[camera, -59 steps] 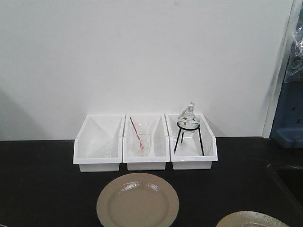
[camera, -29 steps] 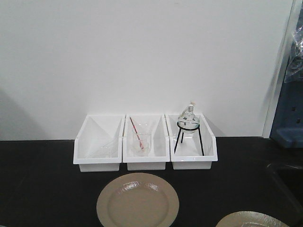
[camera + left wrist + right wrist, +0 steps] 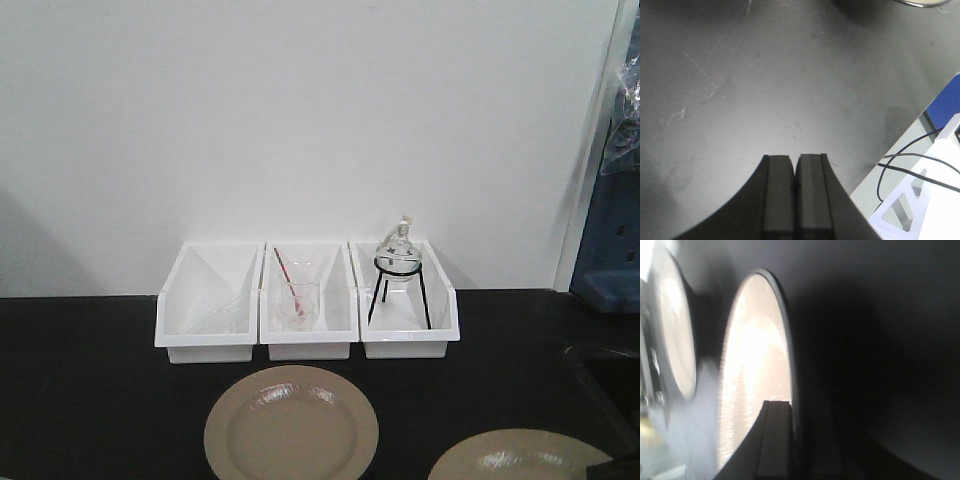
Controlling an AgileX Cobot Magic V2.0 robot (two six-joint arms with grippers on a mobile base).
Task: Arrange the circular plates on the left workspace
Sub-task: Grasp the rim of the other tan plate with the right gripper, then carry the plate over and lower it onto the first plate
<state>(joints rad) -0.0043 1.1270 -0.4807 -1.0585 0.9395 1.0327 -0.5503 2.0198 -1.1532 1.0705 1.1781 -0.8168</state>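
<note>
Black benchtop [image 3: 80, 400]: carries three white bins [image 3: 307, 305] in a row against the wall. First plate [image 3: 291, 425]: lies flat on the benchtop in front of the middle bin, near it but not touching. Second plate [image 3: 515, 458]: to the right of the first, apart from it, cut off by the bottom edge of the front view. Right gripper [image 3: 795, 412]: clamped on the second plate's rim, one finger [image 3: 776, 440] against its tan face. Left gripper [image 3: 795, 167]: fingers pressed together, nothing between them, above bare benchtop.
</note>
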